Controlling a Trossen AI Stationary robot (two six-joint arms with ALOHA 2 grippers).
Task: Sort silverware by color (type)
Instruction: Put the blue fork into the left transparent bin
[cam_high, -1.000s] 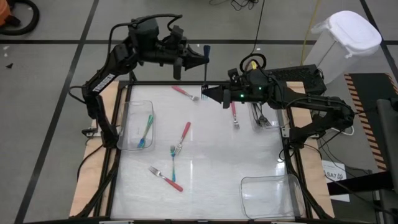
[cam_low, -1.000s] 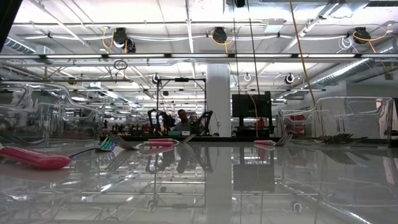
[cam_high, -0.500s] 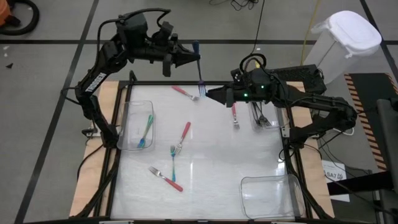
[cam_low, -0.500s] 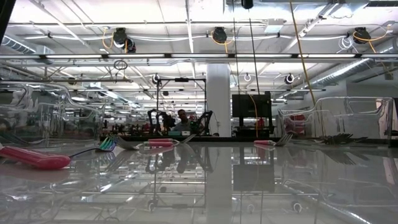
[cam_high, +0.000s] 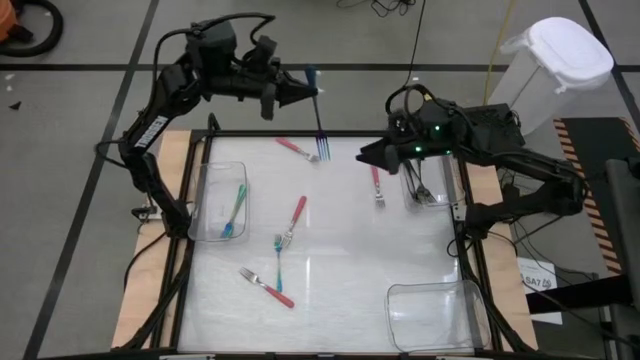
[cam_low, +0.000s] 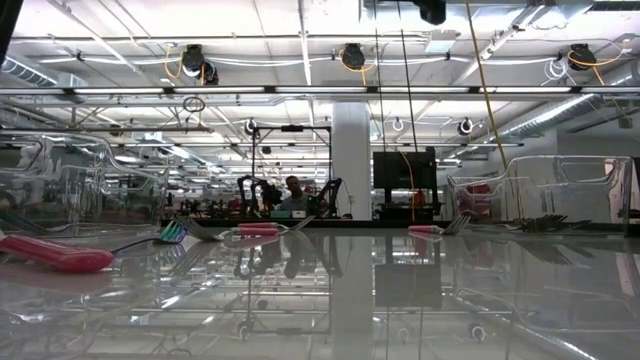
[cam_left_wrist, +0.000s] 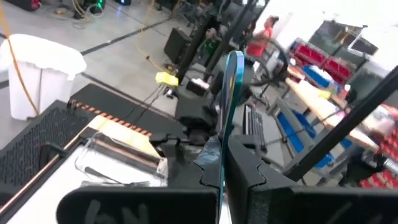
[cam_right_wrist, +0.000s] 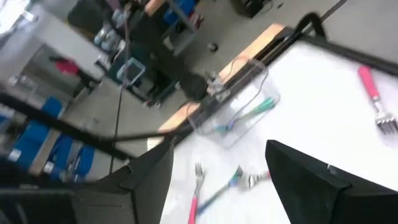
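Note:
My left gripper (cam_high: 305, 93) is high over the table's far edge, shut on a blue-handled fork (cam_high: 318, 115) whose tines (cam_high: 322, 150) point down. My right gripper (cam_high: 364, 156) stands open and empty to the right of that fork, also raised. On the table lie pink-handled forks (cam_high: 293, 148), (cam_high: 376, 182), (cam_high: 297, 215), (cam_high: 270, 288) and a teal-handled fork (cam_high: 278, 255). The left bin (cam_high: 205, 225) holds teal forks (cam_high: 235, 208). The bin at the far right (cam_high: 445, 190) holds dark forks (cam_high: 420, 185). My left gripper pinches the fork's blue handle (cam_left_wrist: 222, 163) between its two fingers (cam_left_wrist: 252, 180). They come at it about level, from the table's left, and lie across it. The handle's free end (cam_left_wrist: 234, 62) stands above the fingers. The fork is lifted clear, tines down.
An empty clear bin (cam_high: 435, 315) sits at the near right corner. A white lidded waste bin (cam_high: 550, 70) stands off the table's far right. The black frame rail (cam_high: 300, 133) runs along the far edge. In the low view, forks (cam_low: 55, 255) lie in front of the bins.
My right gripper has opened and drawn back from the hanging fork toward the table's right edge. My left gripper has carried the blue fork a little toward the left, and the fork now hangs from it alone.

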